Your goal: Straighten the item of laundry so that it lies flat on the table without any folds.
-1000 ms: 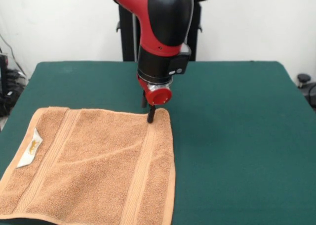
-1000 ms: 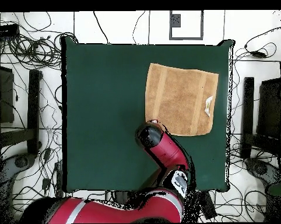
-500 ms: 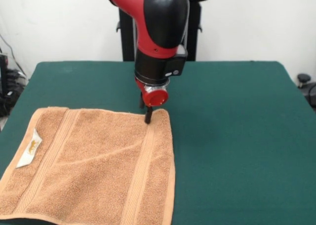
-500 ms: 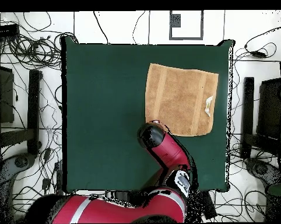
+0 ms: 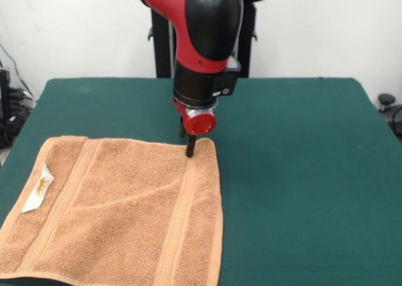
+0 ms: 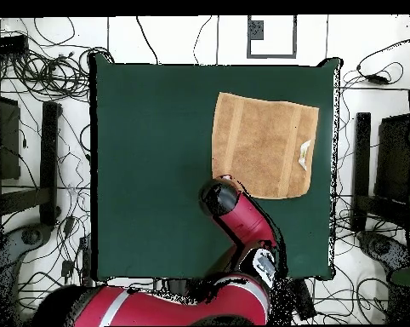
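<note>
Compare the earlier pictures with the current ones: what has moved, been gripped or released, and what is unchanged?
Nothing visibly changed beyond a slight sideways wobble of the arm. The gripper stays at the towel's far corner; the towel stays spread on the table.

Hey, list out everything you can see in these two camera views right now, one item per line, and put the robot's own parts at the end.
towel: one, light brown-orange terry with woven border bands, lying spread open on the table, toward one side of it
tag: one, white with yellow print, on the towel near the edge farthest from the gripper
table: one, dark green cloth cover, much wider than the towel
cables: many, black, on the white floor around the table, overhead view
arm: one, red and black, coming down over the towel's corner
gripper: one, black tips under a red hub, at the towel's corner; open or shut cannot be told
</note>
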